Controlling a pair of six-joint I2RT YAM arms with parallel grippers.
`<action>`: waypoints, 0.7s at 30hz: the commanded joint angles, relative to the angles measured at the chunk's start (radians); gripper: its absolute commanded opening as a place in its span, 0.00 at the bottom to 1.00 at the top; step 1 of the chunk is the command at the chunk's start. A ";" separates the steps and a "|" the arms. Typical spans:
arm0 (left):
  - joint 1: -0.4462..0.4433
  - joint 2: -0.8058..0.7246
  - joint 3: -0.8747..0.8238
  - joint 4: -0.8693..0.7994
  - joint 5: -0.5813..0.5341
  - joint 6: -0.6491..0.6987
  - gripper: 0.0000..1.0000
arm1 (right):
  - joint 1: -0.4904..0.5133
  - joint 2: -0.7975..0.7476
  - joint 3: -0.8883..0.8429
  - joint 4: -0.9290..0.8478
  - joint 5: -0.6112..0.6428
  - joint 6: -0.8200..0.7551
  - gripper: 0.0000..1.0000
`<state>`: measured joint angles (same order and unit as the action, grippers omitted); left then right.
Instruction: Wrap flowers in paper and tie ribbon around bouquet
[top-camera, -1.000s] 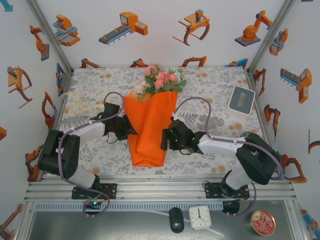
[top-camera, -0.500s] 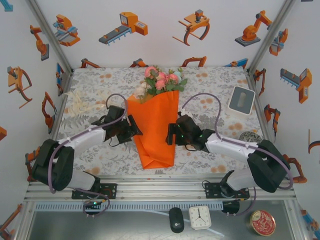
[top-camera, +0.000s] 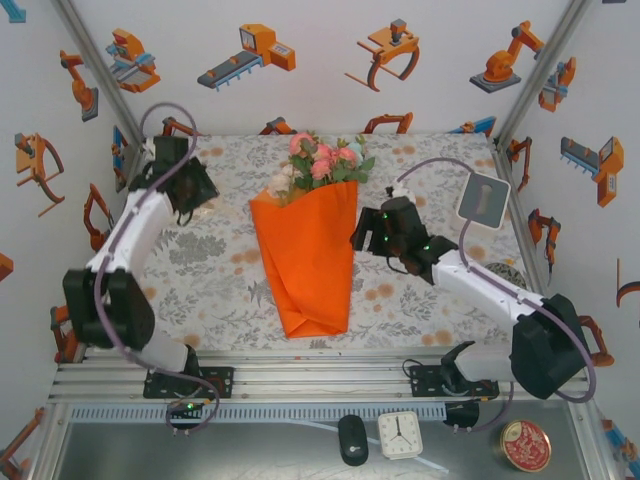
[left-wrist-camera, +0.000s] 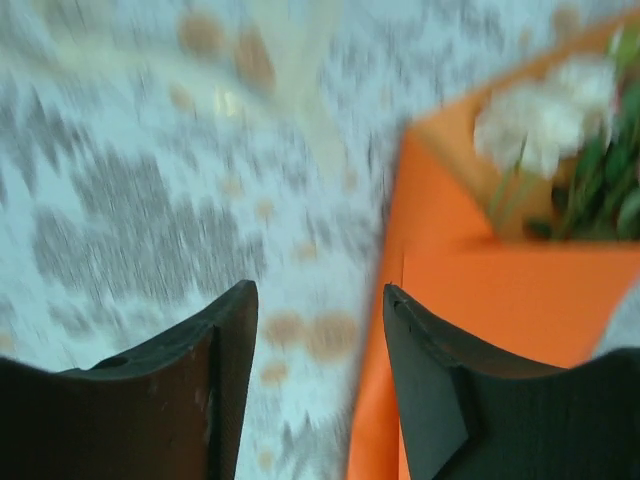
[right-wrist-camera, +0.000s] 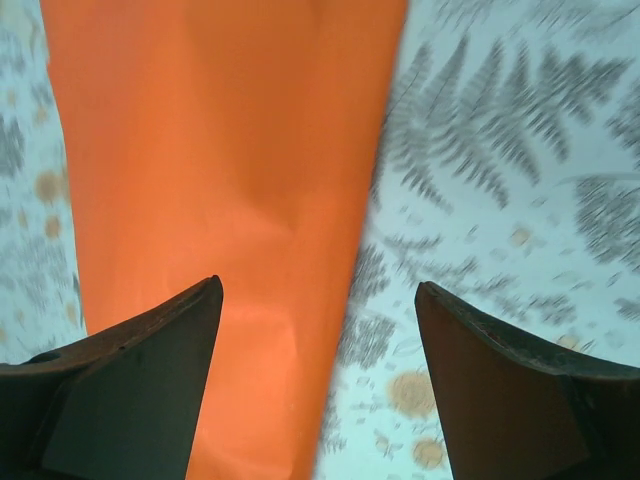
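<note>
The wrapping looks finished to me. The bouquet (top-camera: 303, 262) lies in the middle of the top view. Its orange paper (right-wrist-camera: 220, 150) is folded into a cone that narrows toward the bottom of the frame, and the flowers (top-camera: 322, 158) spill out at the upper end. So I judge the ribbon step to be the one in hand.

My left gripper (top-camera: 192, 188) is in the upper left of the top view, well apart from the cone. Its jaws are spread with nothing between them, and through the gap my wrist camera shows the patterned table (left-wrist-camera: 130, 200). A blurred cream band, which I take for the ribbon (left-wrist-camera: 298, 90), crosses the upper middle of that wrist view beyond my fingertips. I am not touching it.

My right gripper (top-camera: 362, 234) hangs at the cone's right edge, jaws wide and gripping nothing. In its wrist view the paper's edge runs between the fingers.

Next, I reckon the left must come down and pinch that thin, floppy band cleanly, then carry it to the cone's narrow part. The right should steady the paper so the fold does not spring open.
</note>
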<state>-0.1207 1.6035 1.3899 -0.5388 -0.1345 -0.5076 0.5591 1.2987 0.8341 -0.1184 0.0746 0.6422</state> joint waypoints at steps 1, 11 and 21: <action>0.013 0.231 0.201 -0.164 -0.030 0.323 0.43 | -0.069 0.023 0.049 0.013 -0.083 -0.040 0.70; 0.020 0.609 0.528 -0.323 -0.016 0.823 0.38 | -0.099 -0.001 0.049 -0.005 -0.189 -0.117 0.69; 0.032 0.720 0.558 -0.358 0.028 0.818 0.45 | -0.100 -0.003 0.066 -0.041 -0.180 -0.145 0.69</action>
<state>-0.0933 2.2982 1.9118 -0.8562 -0.0952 0.2790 0.4664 1.3148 0.8635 -0.1284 -0.0937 0.5217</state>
